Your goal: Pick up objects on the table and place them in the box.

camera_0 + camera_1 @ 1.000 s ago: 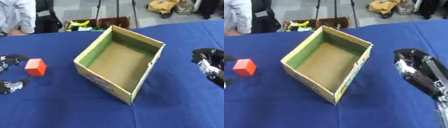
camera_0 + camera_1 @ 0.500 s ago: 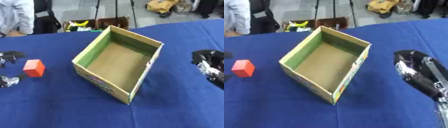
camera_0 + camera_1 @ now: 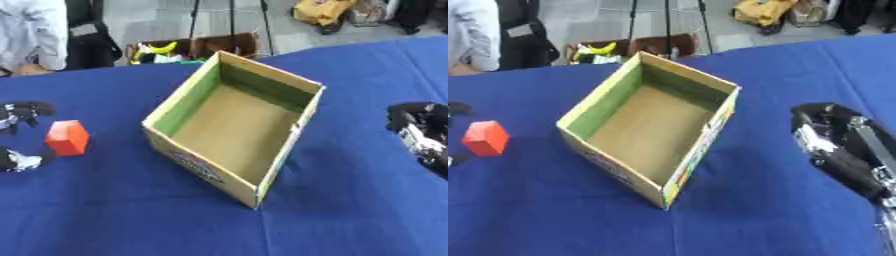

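An open cardboard box (image 3: 289,142) with green inner walls and a brown floor stands empty in the middle of the blue table. To its left lies a red block (image 3: 67,137). My left hand (image 3: 19,112) shows at the left edge, open. Its fingers sit above the block's left side and its thumb (image 3: 17,160) below, neither touching the block. At the right edge my right hand (image 3: 833,145) hovers open above the cloth, apart from the box and holding nothing.
Blue cloth covers the table (image 3: 131,215). Beyond its far edge are a small crate of yellow and green items (image 3: 162,50), tripod legs (image 3: 232,20) and a standing person in white (image 3: 31,30).
My left hand has moved slightly toward the red block. The block, the box and my right hand have stayed put.
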Robot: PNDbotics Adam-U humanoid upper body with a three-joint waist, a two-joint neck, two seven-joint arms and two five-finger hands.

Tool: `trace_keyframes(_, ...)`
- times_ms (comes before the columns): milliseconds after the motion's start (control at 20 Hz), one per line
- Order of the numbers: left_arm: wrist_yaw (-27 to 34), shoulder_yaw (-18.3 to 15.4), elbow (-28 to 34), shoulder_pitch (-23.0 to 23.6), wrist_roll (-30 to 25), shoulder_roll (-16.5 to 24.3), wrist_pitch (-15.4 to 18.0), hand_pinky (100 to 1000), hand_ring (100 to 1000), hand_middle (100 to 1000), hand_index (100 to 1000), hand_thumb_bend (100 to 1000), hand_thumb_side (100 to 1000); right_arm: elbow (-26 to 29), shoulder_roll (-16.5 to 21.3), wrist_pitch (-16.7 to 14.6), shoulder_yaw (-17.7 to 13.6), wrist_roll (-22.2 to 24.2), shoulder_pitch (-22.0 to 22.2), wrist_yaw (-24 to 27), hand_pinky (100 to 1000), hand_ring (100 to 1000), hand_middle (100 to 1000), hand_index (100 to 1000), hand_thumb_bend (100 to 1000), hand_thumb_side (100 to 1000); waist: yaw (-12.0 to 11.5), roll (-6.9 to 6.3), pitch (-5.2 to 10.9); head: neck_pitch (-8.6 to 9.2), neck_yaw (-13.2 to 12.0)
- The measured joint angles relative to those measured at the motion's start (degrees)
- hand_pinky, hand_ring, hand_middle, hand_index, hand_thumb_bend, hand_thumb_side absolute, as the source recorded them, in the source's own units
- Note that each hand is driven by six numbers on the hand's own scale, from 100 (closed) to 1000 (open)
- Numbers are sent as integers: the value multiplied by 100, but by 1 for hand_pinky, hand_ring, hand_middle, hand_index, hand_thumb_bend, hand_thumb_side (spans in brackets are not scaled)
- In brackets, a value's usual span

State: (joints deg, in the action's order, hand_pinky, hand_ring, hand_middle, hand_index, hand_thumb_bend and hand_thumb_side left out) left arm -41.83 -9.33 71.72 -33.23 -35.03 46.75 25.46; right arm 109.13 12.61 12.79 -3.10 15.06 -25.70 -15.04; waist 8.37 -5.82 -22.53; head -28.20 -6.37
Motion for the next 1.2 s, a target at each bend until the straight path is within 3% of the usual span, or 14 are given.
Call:
trace_keyframes(700,-176,164,-943,-579,-31,66,99,612,779,966,1000,473,612,-70,31,-44,32,56,-46,0,839,833,558,746,109,533,163,-43,-28,15,-146)
trace_keyframes(1000,-215,209,-1176,-669,-17,59,117,586,743,898,1000,472,590,-83,35,-56,32,67,-57,0,839,833,557,745,109,531,229,-52,-82,59,-176)
trace_keyframes(1200,-236,229,-1270,-687,-72,55,75,534,674,813,1000,421,575,-102,37,-60,31,64,-85,0,839,833,557,745,109,530,232,-52,-94,61,-189)
